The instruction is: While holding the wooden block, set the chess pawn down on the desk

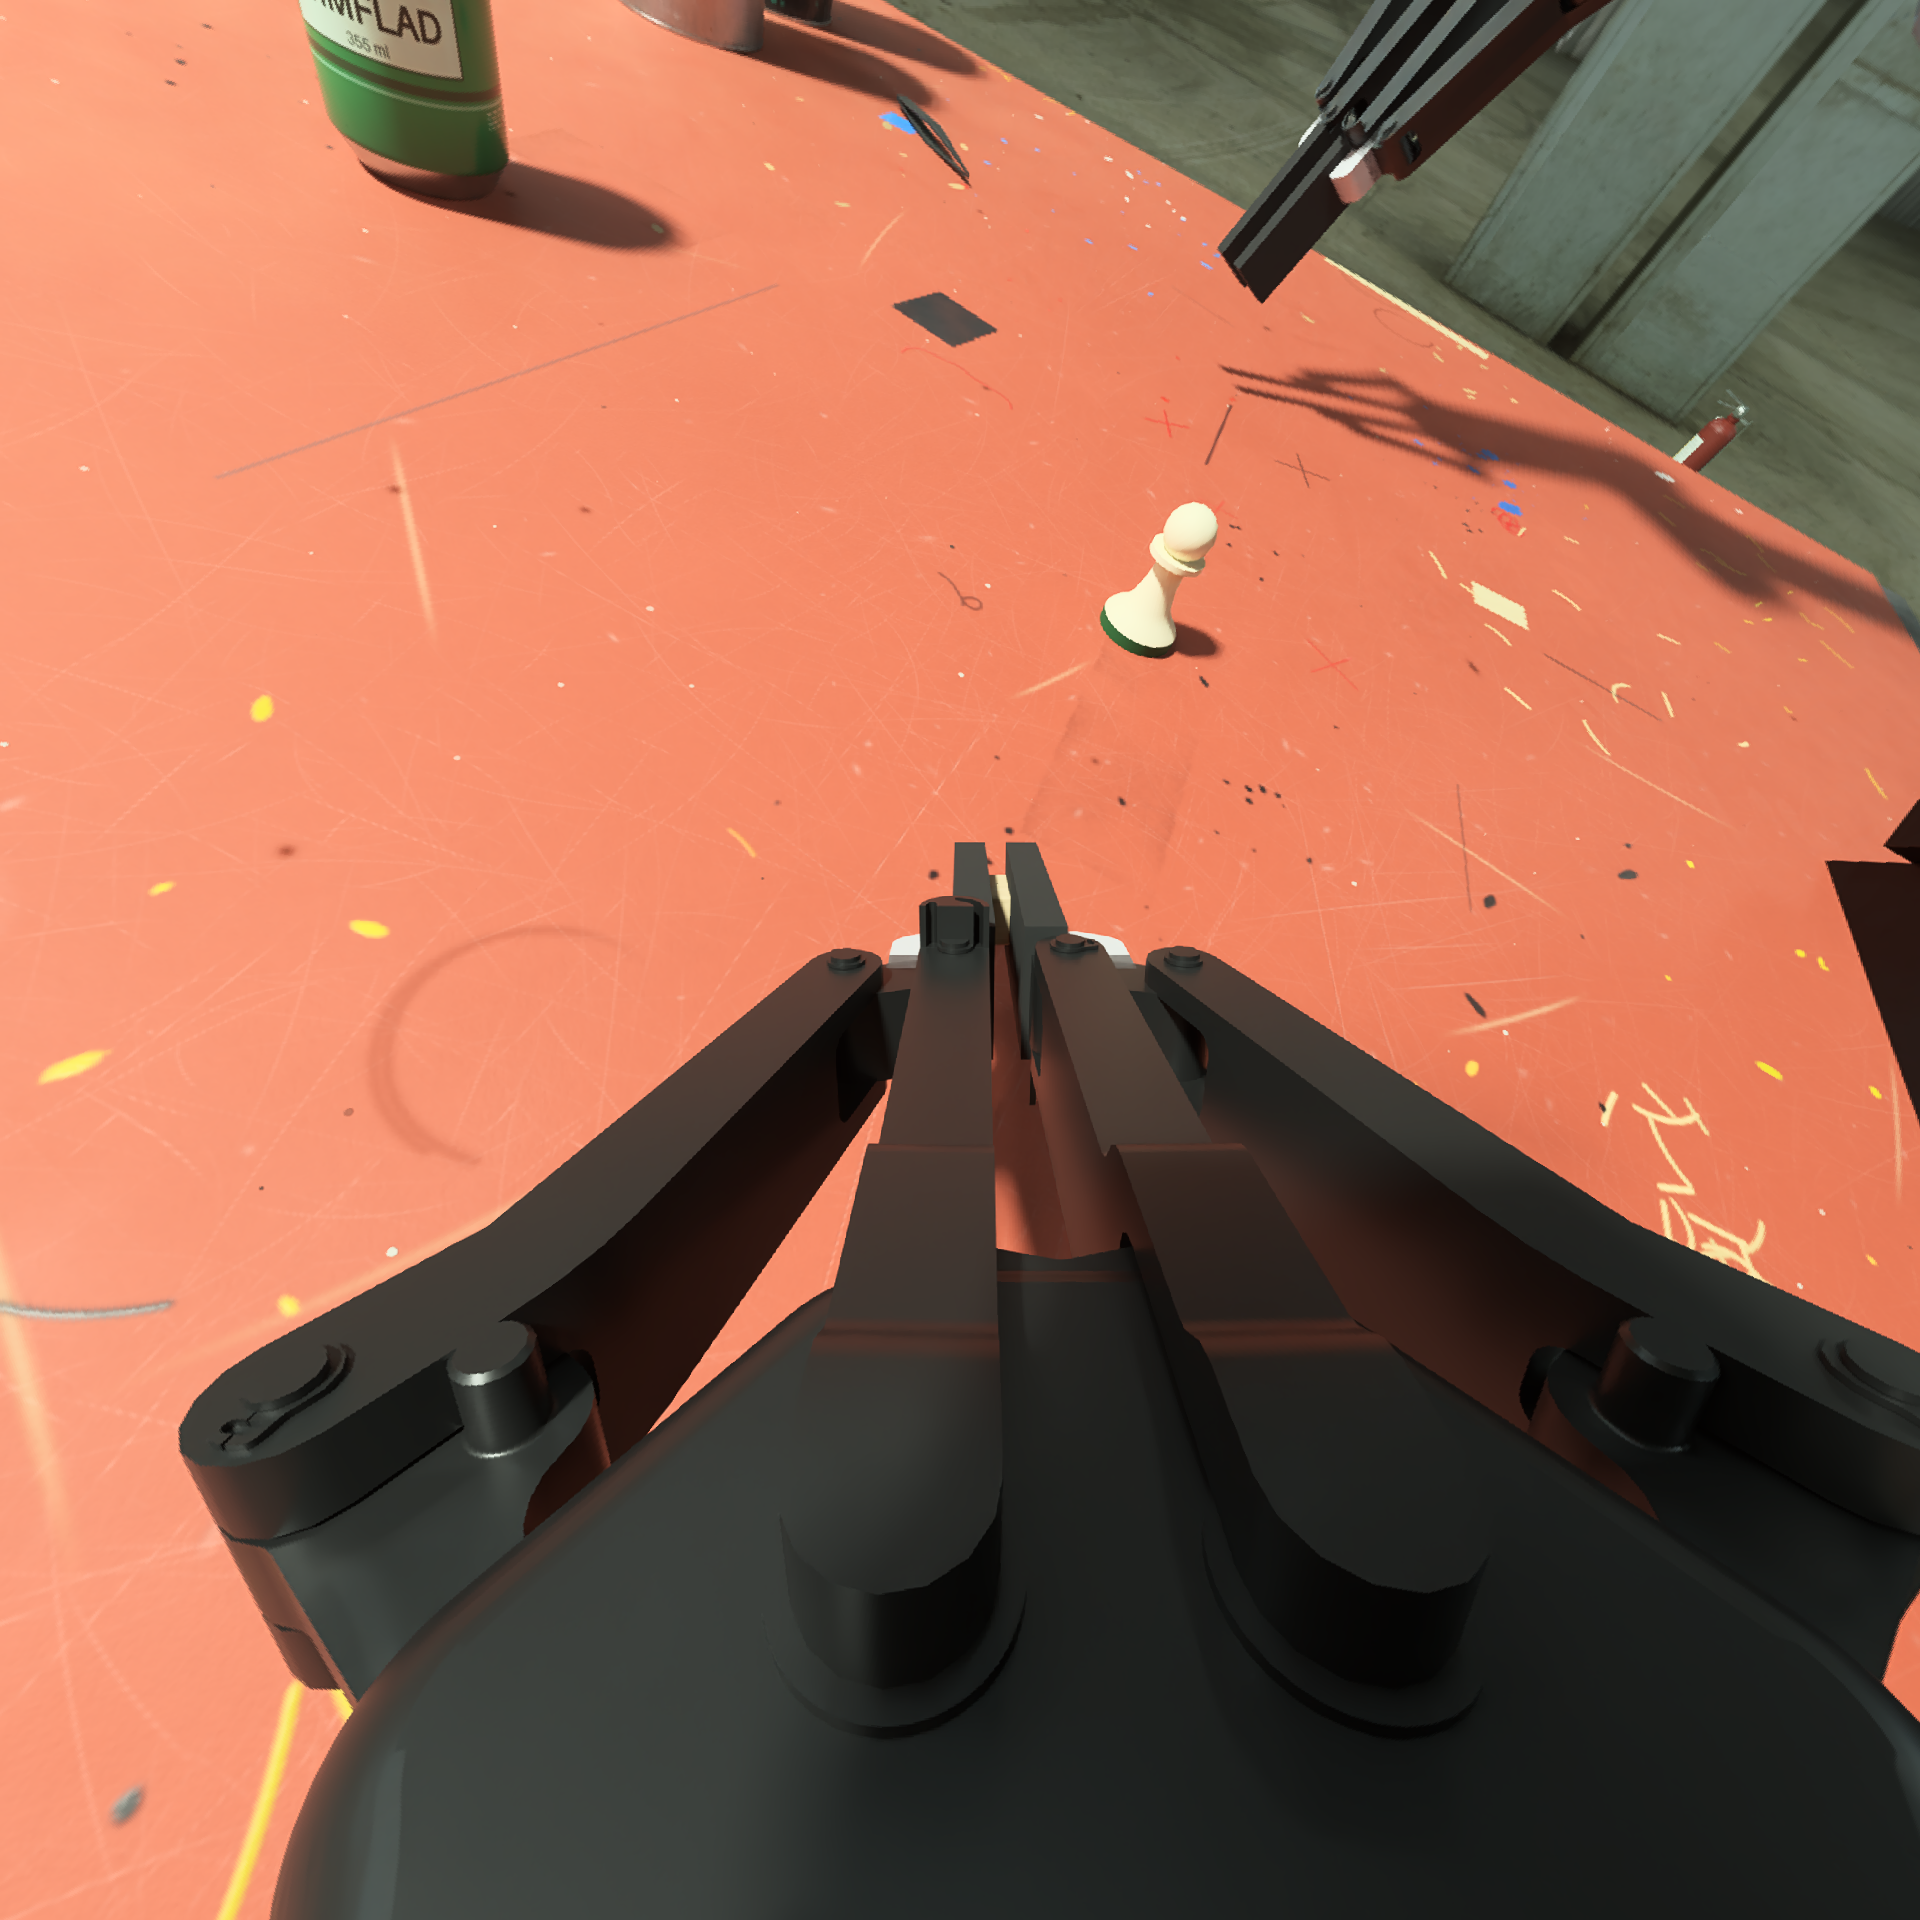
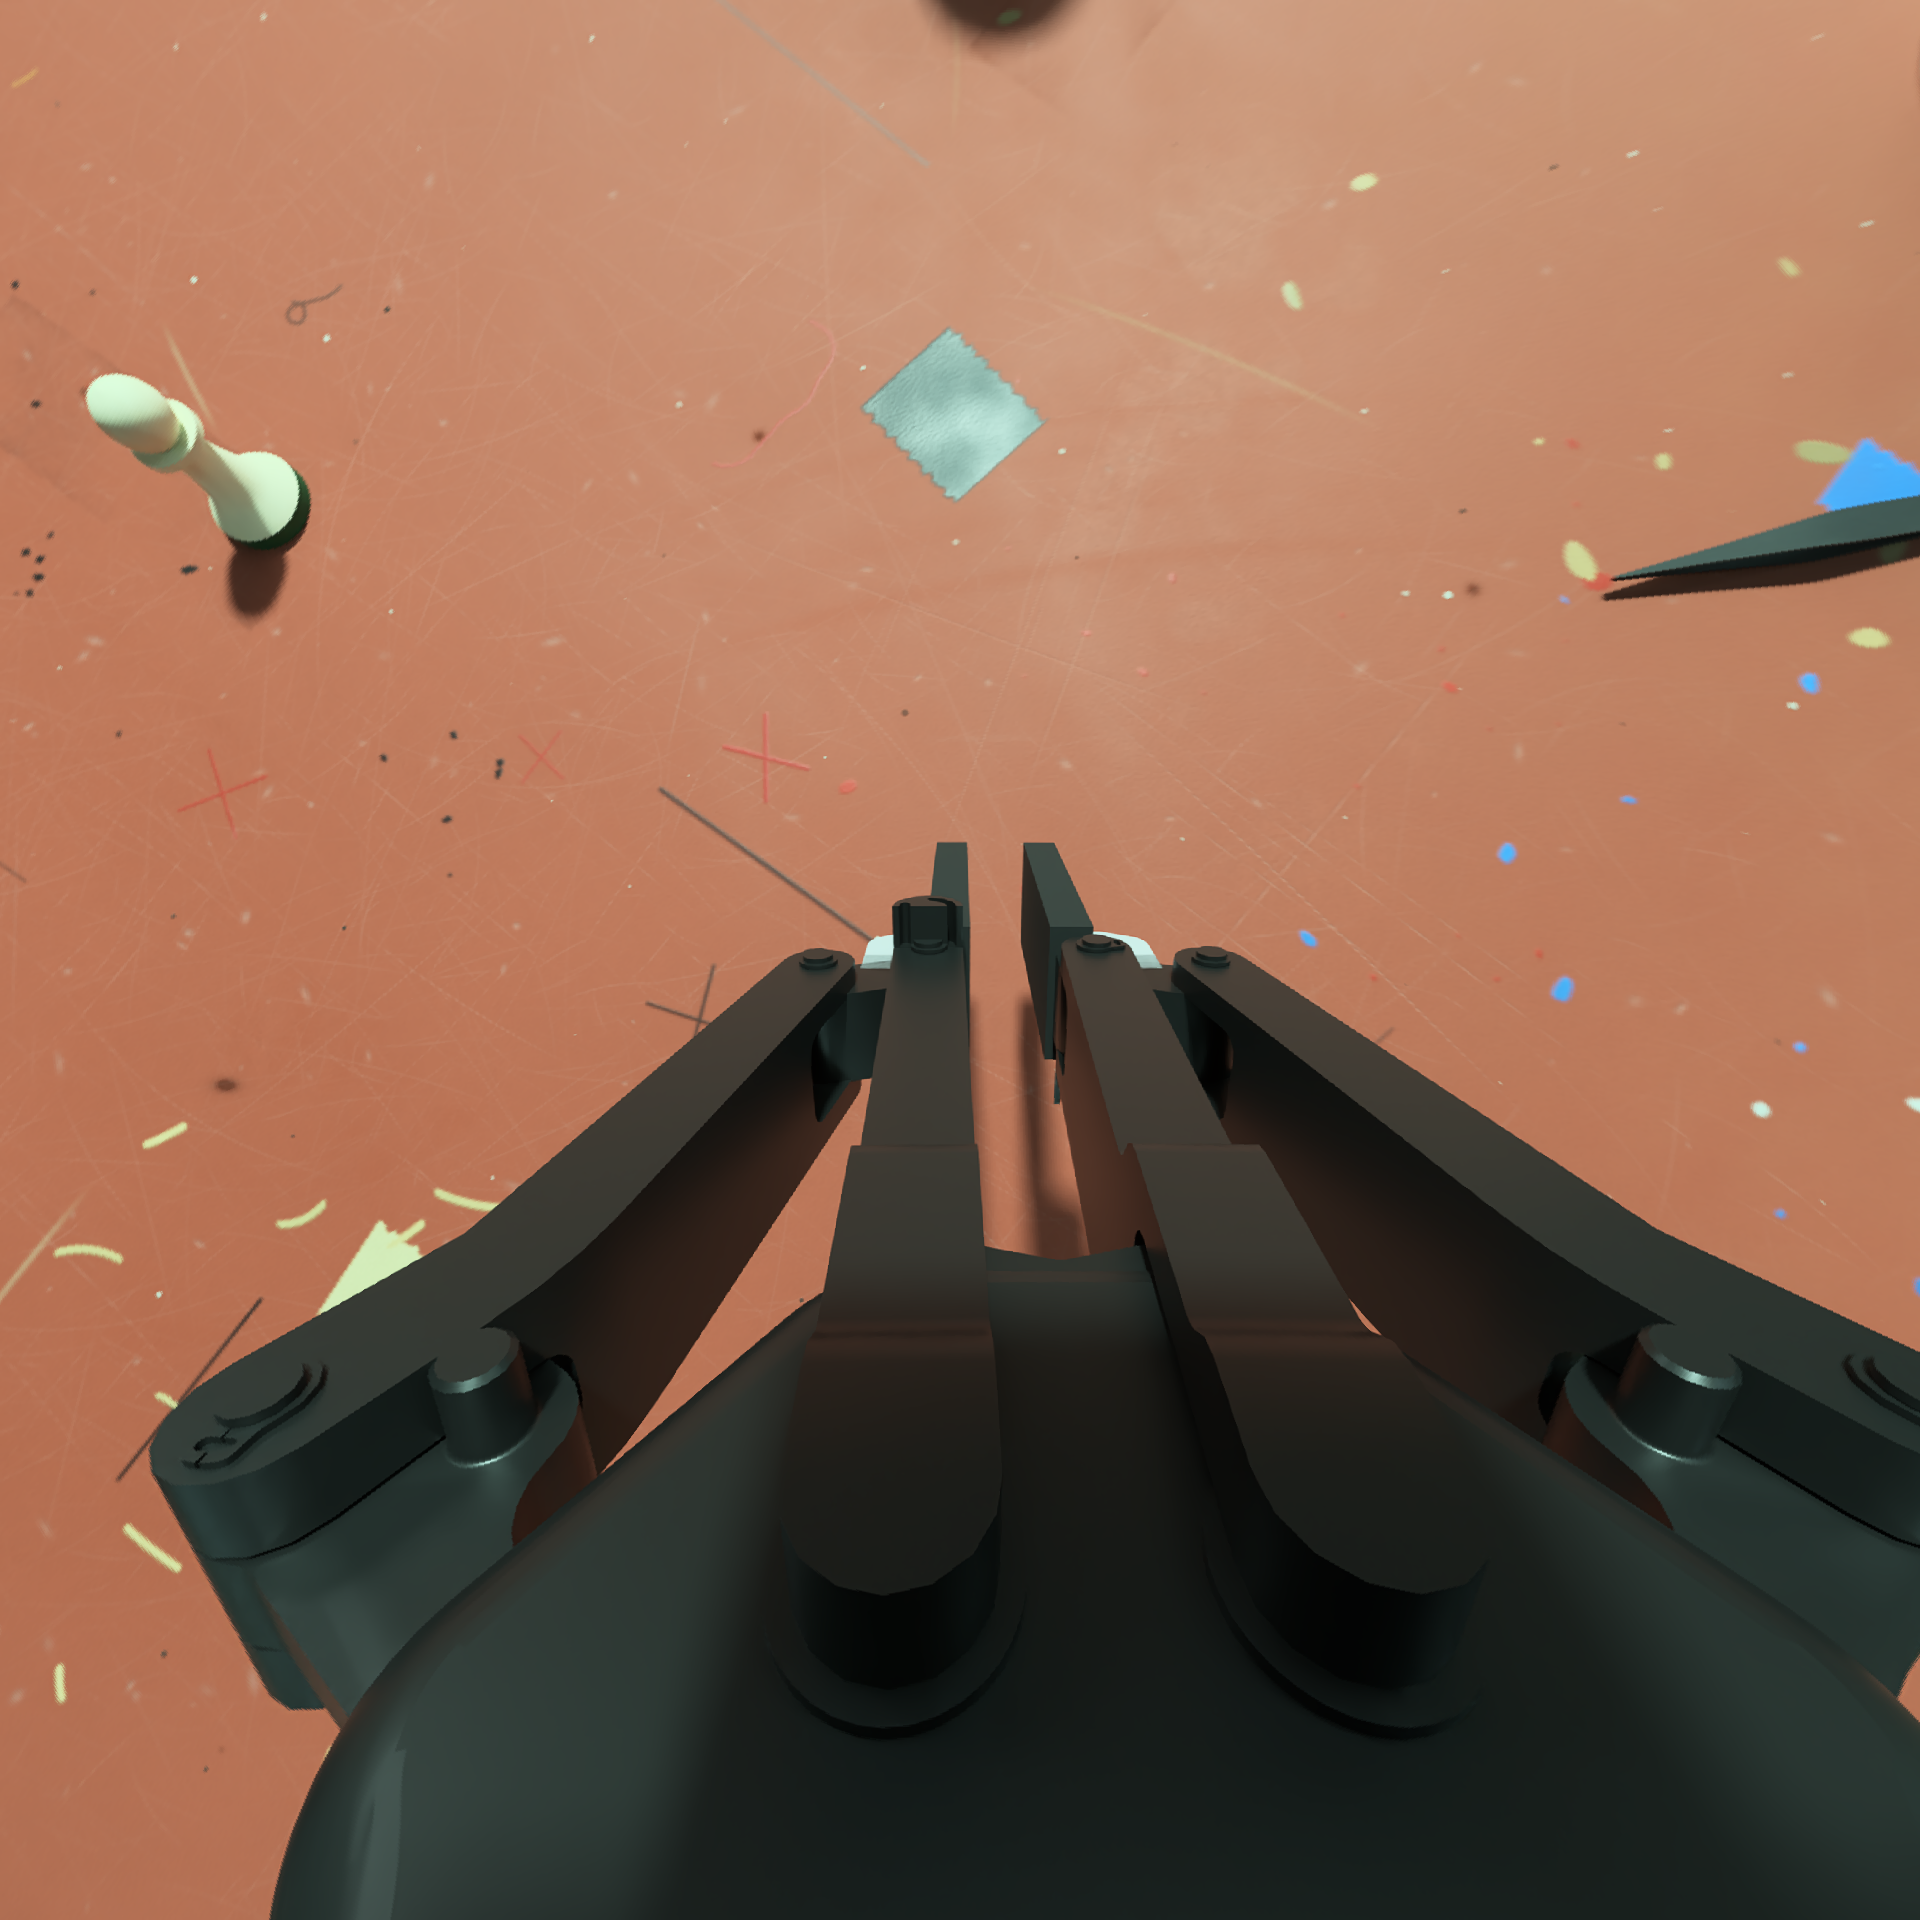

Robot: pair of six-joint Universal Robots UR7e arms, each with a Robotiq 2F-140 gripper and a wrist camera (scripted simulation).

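Wooden block (image 1: pixel 1002 896): only a thin pale sliver shows between the closed fingers of the left gripper (image 1: pixel 995 864); its shape and size cannot be told. Green bottle (image 1: pixel 410 88) and grey metal container (image 1: pixel 698 19) are cut by the top edge. Dark tweezers (image 2: pixel 1766 549) run off the right edge.

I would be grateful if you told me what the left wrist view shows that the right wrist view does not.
Only the left wrist view shows the green bottle at the far left, the floor beyond the desk edge, the right tool hanging above the desk, and a pale sliver, apparently the wooden block, pinched in the left tool.

Only the right wrist view shows the right tool from behind, its fingers slightly apart with nothing between them.

Both show the chess pawn standing free on the red desk, and a grey patch.
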